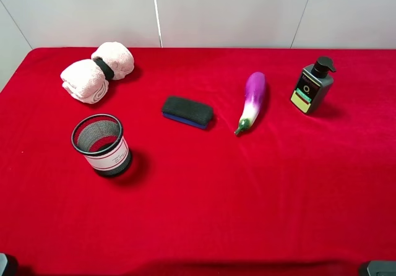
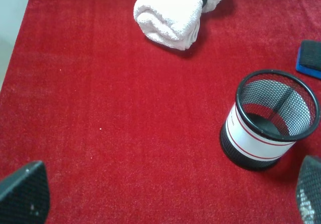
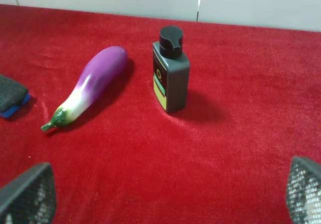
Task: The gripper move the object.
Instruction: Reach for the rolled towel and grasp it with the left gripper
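Note:
The pale pink-white rolled towel (image 1: 97, 72), cinched at its middle by a black band, lies at the back left of the red table; it also shows in the left wrist view (image 2: 176, 10). My left gripper (image 2: 165, 196) is open and empty, well short of the towel, with the wire cup beside it. Its fingertips (image 2: 24, 194) show at the picture's corners. My right gripper (image 3: 165, 196) is open and empty, facing the eggplant and bottle. In the exterior high view only dark bits of the arms (image 1: 6, 267) show at the front corners.
A black mesh cup (image 1: 102, 144) with a white label stands front left, also in the left wrist view (image 2: 271, 118). A dark sponge block (image 1: 187, 112) lies mid-table. A purple eggplant (image 1: 251, 101) and a dark pump bottle (image 1: 313, 85) sit to the right.

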Controlling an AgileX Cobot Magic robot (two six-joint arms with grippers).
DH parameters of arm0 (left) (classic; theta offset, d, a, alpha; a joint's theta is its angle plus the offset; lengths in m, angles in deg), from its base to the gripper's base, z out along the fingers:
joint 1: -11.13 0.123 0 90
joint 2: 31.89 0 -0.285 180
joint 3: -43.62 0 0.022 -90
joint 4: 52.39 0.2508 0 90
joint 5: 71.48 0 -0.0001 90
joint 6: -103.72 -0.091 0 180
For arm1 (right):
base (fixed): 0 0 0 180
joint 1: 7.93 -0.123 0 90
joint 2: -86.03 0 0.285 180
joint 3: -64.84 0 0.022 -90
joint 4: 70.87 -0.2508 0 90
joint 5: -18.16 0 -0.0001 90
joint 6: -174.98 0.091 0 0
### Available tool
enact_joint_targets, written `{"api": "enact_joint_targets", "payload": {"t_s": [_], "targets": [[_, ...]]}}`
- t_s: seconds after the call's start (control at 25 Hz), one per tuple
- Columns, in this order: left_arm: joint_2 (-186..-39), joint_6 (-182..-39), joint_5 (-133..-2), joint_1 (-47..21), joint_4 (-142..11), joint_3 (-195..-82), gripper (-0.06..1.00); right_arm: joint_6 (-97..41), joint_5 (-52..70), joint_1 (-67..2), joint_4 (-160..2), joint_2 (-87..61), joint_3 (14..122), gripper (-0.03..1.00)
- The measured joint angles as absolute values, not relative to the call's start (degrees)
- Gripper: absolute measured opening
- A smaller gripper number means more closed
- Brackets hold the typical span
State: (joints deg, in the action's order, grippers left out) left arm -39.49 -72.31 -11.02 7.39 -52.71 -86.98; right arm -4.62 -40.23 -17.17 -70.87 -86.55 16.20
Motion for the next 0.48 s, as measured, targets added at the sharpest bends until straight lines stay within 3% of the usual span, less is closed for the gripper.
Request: {"api": "enact_joint_targets", "payload": {"t_s": [0.48], "targets": [[-39.5,-75.1,-11.0,7.4,-55.0,-87.0,0.98,-4.6,-40.2,-17.2,-70.9,-86.6,16.2,0.69]]}}
